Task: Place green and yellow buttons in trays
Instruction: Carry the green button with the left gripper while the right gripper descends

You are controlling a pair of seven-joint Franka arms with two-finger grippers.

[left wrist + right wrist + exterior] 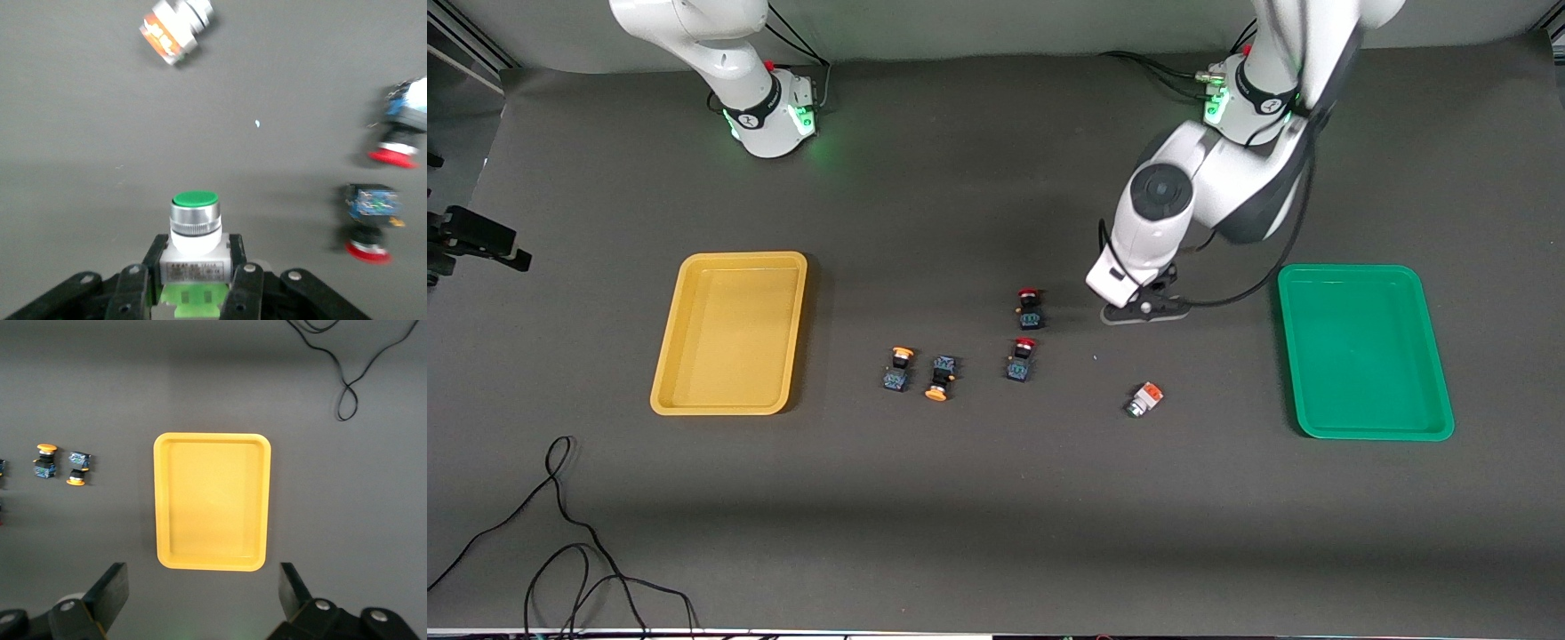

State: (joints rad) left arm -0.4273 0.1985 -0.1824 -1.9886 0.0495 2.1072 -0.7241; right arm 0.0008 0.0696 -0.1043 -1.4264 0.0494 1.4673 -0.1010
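My left gripper (195, 252) is shut on a white-bodied button with a green cap (195, 227), its fingers clamping the body on both sides. In the front view the left gripper (1145, 311) hangs well above the table between the red-capped switches and the green tray (1360, 351), hiding that button. A second white button with an orange block (1145, 399) (175, 30) lies on its side nearer the front camera. Two yellow-capped buttons (899, 368) (940, 377) lie near the yellow tray (729, 329). My right gripper (202, 600) hangs open high above the yellow tray (212, 500).
Two dark switches with red caps (1030, 308) (1021, 358) lie beside the left gripper, toward the right arm's end. A black cable (560, 533) loops near the front edge at the right arm's end. Both trays hold nothing.
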